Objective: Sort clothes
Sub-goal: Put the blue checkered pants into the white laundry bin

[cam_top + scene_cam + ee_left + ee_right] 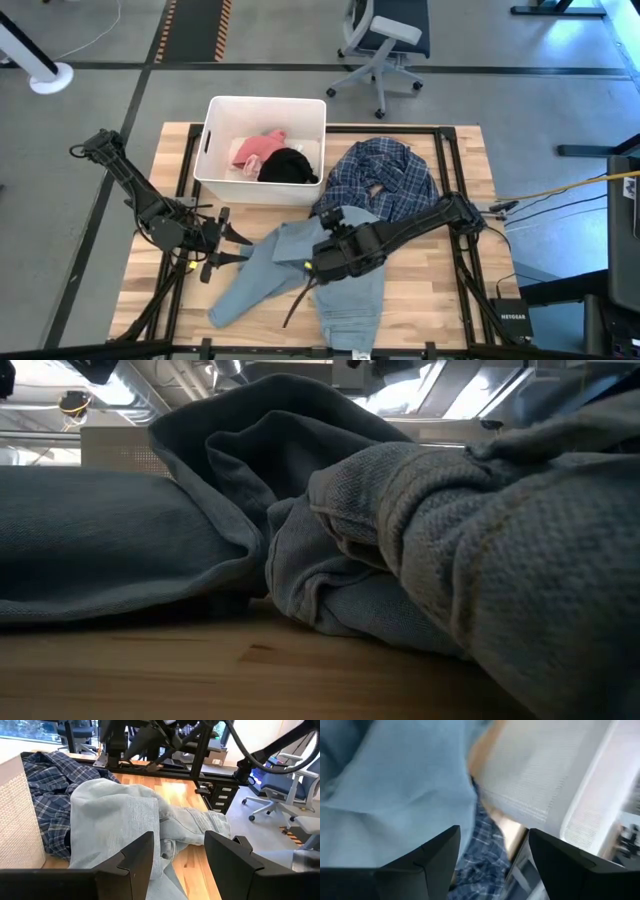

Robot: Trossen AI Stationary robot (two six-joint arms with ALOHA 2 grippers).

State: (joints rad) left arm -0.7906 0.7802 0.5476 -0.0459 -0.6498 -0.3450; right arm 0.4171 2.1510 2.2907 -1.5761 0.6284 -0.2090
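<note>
Light blue denim (290, 272) spread on the wooden surface (430, 290) below the white bin (262, 110). Right gripper (318, 262) over the denim, jaws wide, empty. Left gripper (228, 248) at its left edge, jaws wide too.

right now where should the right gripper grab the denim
Probably the raised fold at the denim's upper middle, beside the plaid shirt. It humps up off the table, so open fingers can pinch it from above. The right gripper already hovers there, open.
</note>
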